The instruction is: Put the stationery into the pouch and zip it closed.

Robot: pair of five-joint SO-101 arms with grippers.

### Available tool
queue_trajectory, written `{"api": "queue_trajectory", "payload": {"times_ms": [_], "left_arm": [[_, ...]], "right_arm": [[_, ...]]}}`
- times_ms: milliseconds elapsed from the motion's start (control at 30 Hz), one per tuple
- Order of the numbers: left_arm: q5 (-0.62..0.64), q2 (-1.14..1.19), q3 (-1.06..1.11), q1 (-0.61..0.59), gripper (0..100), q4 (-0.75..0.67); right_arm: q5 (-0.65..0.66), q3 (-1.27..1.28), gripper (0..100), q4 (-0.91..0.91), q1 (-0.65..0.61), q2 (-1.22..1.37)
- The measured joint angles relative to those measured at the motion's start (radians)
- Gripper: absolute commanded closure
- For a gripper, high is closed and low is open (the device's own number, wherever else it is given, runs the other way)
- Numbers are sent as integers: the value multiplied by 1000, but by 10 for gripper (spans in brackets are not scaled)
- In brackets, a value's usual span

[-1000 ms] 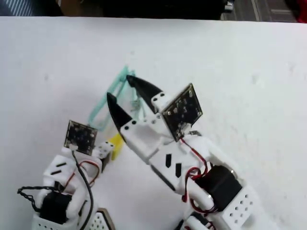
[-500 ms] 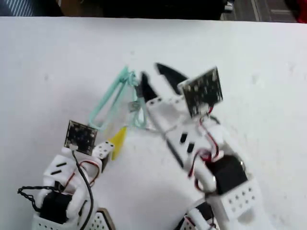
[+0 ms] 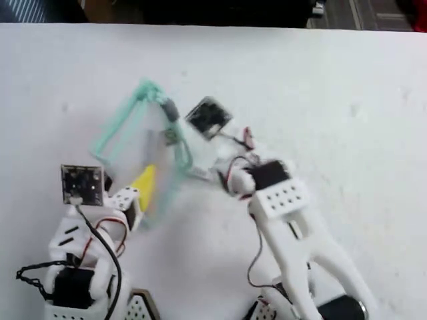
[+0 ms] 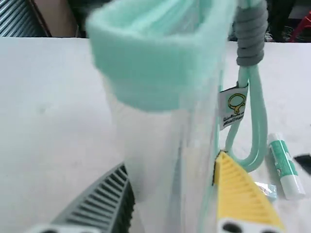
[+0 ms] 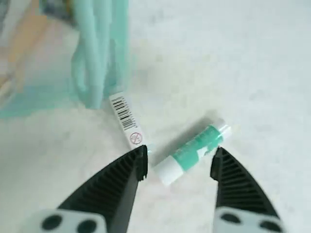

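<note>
The left gripper [image 4: 172, 167] sits at the near left of the table [image 3: 347, 80]. Its grey and yellow fingers are closed on the clear wall of the pouch [image 3: 137, 137], and from above the yellow finger [image 3: 143, 181] shows through the plastic. The pouch rises straight out of this grip, with its mint rim [image 4: 155, 53] at the far end, beyond the fingertips. A mint loop [image 5: 95, 53] hangs from the pouch on the yellow finger's side. It is gathered under a grey knot [image 4: 250, 36], and a small tag [image 5: 125, 119] lies on the table beside the loop's end.

The glue stick [image 5: 194, 148] lies flat on the table outside the pouch, past the loop and off to the yellow finger's side of the left gripper. It is close to the tag, though I cannot tell whether the two touch.

The right arm [image 3: 287, 200] bends in from the right, and its wrist points down at the table next to the pouch. The right gripper [image 5: 180, 156] is spread wide, with one black fingertip on each side of the glue stick. The stick lies slantwise across the gap, white cap nearer one tip and green end nearer the other. Neither tip clearly presses on it. From this gripper, the pouch and its loop lie ahead, beyond the tag.
</note>
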Motion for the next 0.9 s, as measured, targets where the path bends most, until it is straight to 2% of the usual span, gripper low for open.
{"api": "queue_trajectory", "payload": {"times_ms": [167,633,700,800,900], "left_arm": [[28,2,0,-43,752,-12],[28,2,0,-44,752,-25],[28,2,0,-44,752,-25],[28,3,0,-46,752,-25],[28,3,0,-46,752,-25]], "right_arm": [[37,-9,776,-28,-64,146],[41,-242,781,-69,-61,598],[41,-250,830,-69,-64,628],[48,-252,981,-69,-63,644],[48,-259,958,-75,-57,644]]}}
